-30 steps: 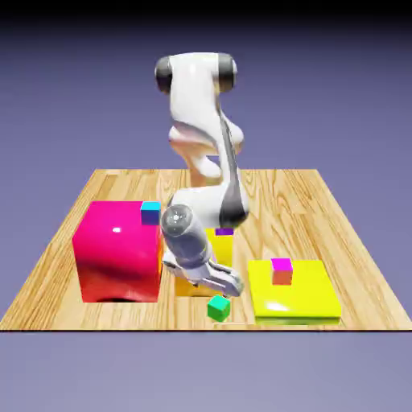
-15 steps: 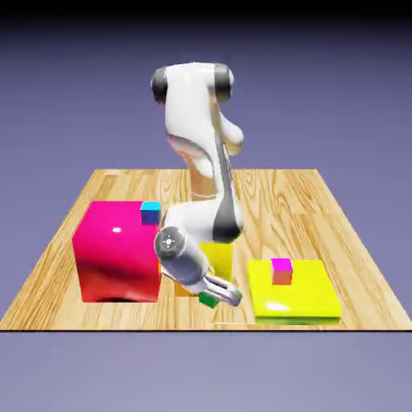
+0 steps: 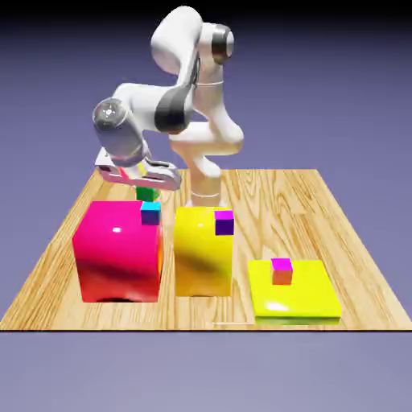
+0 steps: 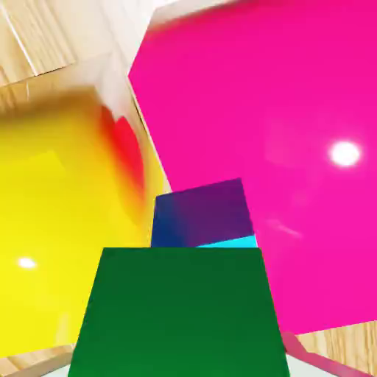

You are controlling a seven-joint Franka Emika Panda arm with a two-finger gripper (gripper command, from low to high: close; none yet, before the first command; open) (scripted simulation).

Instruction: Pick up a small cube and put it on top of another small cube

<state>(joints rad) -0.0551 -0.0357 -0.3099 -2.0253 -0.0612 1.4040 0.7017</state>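
Left to right in the exterior view, with the big magenta block (image 3: 119,253) as landmark: the block stands on the wooden table (image 3: 273,217). Above its rear right part hangs the gripper (image 3: 146,183), its jaws closed on the green cube (image 3: 146,194), which is held clear of the block. In the hand view that cube fills the space between the fingertips and hides part of the cyan-topped blue cube (image 4: 202,213) beyond it. The cyan-topped blue cube rests on top of the landmark, at its right edge; in the exterior view the green cube shows just above it, and I cannot tell how well the 2 line up. Right of the landmark, near it, stands the yellow block (image 3: 203,256), with a magenta-topped purple cube (image 3: 224,224) on its right edge. Farthest right of the landmark lies the flat yellow slab (image 3: 302,302), carrying a magenta-topped orange-red cube (image 3: 282,273).
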